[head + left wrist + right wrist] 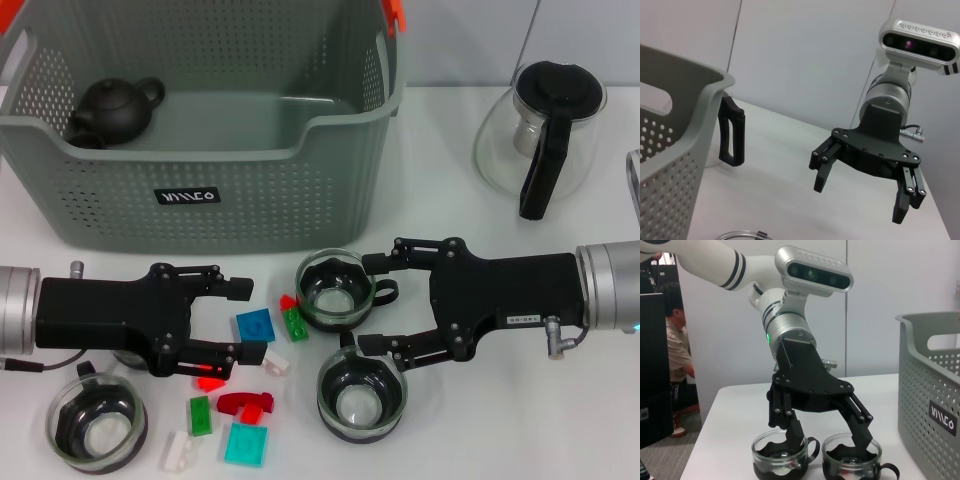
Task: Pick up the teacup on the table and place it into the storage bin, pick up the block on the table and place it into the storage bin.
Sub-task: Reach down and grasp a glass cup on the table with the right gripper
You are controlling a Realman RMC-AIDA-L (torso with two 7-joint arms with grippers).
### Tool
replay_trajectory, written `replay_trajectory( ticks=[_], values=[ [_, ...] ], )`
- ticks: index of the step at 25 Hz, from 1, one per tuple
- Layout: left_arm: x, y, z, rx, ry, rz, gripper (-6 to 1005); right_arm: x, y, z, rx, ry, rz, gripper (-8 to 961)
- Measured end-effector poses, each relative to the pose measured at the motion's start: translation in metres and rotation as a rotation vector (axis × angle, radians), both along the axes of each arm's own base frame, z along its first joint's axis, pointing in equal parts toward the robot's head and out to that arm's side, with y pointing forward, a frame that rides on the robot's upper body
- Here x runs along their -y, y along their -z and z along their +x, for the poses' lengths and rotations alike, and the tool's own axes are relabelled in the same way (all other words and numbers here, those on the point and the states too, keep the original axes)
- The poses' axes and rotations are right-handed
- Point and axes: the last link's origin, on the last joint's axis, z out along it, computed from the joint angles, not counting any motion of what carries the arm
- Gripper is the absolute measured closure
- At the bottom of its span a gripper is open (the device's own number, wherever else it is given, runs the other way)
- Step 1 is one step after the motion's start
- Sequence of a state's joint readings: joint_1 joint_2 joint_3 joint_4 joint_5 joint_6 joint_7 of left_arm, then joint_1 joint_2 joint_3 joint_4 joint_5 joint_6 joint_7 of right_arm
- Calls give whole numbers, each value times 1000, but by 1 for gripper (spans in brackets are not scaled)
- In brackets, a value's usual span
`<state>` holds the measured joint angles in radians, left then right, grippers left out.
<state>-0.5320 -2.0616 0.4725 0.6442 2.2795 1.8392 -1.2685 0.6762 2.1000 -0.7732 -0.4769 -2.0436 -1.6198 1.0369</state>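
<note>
The grey perforated storage bin (pixel 100 190) stands at the back left. A glass teacup (pixel 335 290) with a dark base sits in front of it, and my open right gripper (pixel 372 303) is level with its handle side, one finger on either side of the handle. A second teacup (pixel 362 395) is just below that gripper, a third (pixel 97 425) at the front left. My left gripper (pixel 240 320) is open low over scattered blocks, with a blue block (pixel 256 325) just past its fingertips. The left wrist view shows the right gripper (pixel 860 200) open. The right wrist view shows the left gripper (pixel 827 445) behind two teacups (pixel 782 460).
A black teapot (pixel 115 108) lies inside the bin. A glass pitcher with a black lid and handle (pixel 545 130) stands at the back right. Red (pixel 210 378), green (pixel 200 415), teal (pixel 245 443) and white (pixel 180 452) blocks lie near the left gripper.
</note>
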Motion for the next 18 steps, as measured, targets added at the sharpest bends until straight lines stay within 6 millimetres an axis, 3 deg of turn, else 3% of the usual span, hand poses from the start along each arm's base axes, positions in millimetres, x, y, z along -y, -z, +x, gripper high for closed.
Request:
replay_trajectory(
  ticks=[18],
  values=[
    [1,-1,-1,-12,-2,-25,174,1,-5,-1,7,-18,-29,39]
  ],
)
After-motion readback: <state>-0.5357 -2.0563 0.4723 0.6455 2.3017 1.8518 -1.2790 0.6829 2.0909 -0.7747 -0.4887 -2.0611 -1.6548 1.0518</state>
